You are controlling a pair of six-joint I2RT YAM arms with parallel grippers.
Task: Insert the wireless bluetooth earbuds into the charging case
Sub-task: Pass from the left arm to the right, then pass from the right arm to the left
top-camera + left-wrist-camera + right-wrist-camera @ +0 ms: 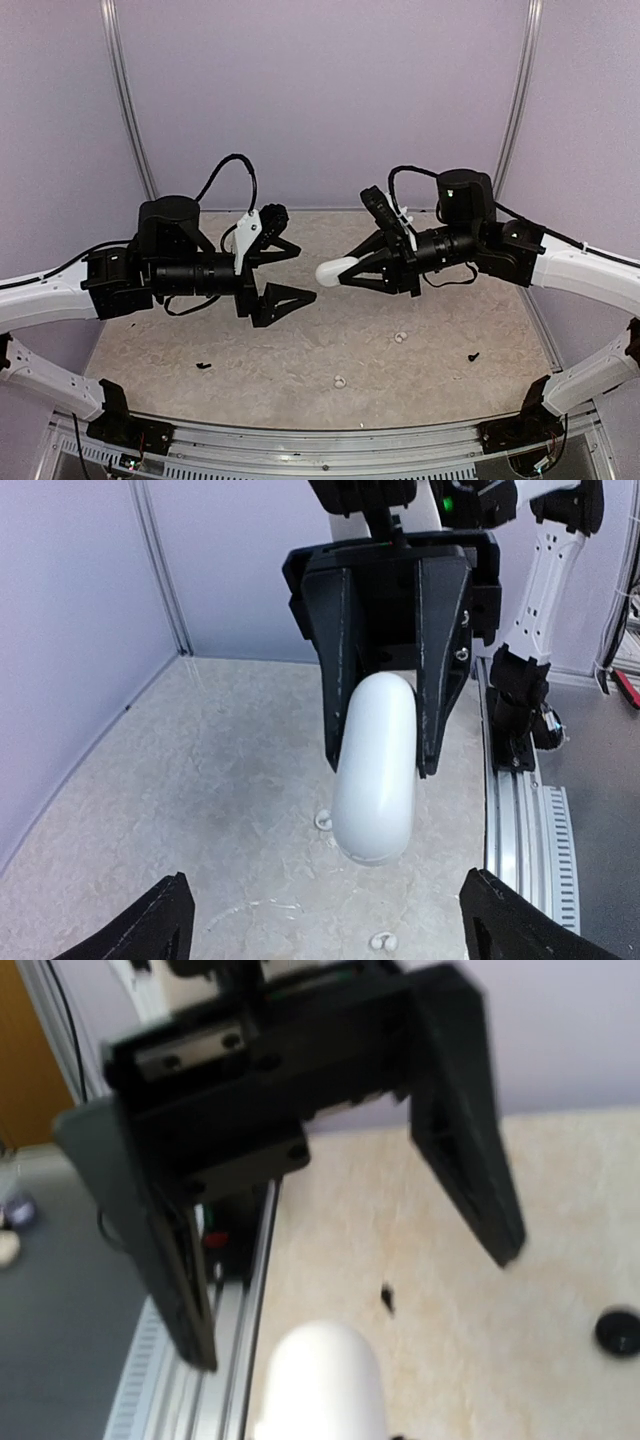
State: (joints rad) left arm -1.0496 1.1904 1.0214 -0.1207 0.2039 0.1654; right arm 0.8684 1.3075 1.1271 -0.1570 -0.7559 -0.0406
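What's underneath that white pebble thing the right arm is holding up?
Air, then the table: the charging case hangs in the right gripper, touching nothing below. Two earbuds lie on the table nearby. The patch straight beneath is visible in the top view.

No legible txt, labels or nos. in any view.

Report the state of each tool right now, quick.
Left tool: open, holding nothing.
Right tool: closed on the charging case.
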